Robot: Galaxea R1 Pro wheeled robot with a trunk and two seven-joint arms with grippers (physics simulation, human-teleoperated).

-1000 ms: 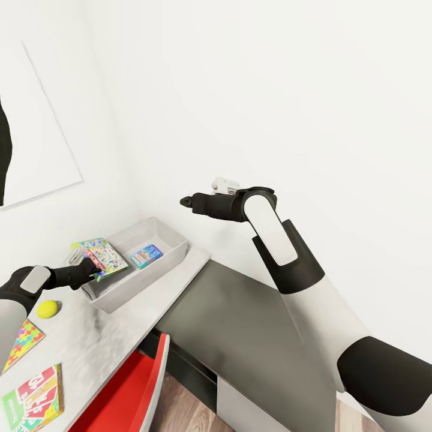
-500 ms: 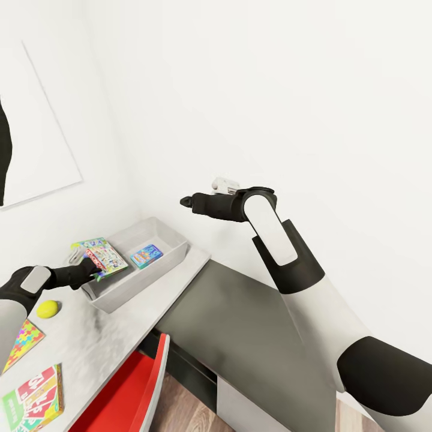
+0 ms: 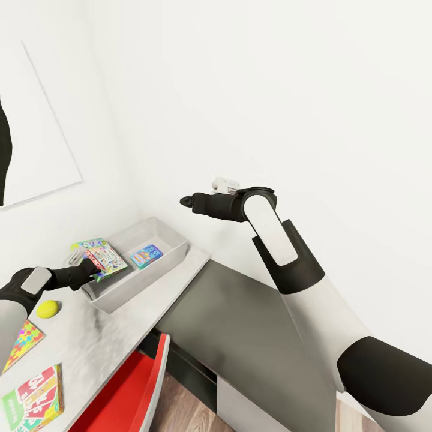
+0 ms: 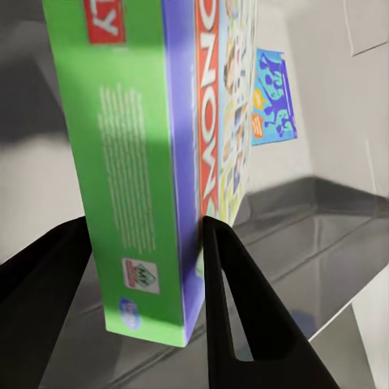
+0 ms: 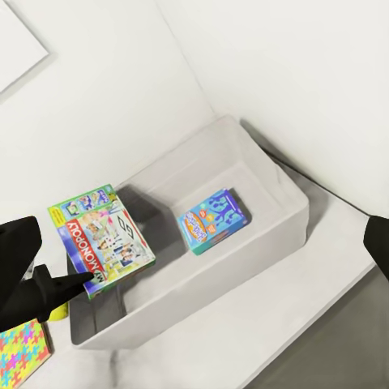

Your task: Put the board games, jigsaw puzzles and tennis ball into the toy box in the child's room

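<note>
The blue game (image 3: pixel 146 255) lay in the toy box (image 3: pixel 174 239), the left fingers (image 3: pixel 90 268) clamped the green game (image 3: pixel 101 256) over its rim at 9 o'clock, right fingers (image 3: pixel 186 201) unclear; the ball (image 3: pixel 47 308), a puzzle (image 3: pixel 23 342) and the SKIP-BO game (image 3: pixel 36 398) waited on the tabletop (image 3: pixel 114 342).

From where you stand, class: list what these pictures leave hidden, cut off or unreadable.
- SKIP-BO box: head view, cut by the frame's edge.
- Jigsaw puzzle: head view, partly behind the left arm.
- Green-bordered game box: left wrist view, title cut off.
- Right claw: head view, opening not discernible.
</note>
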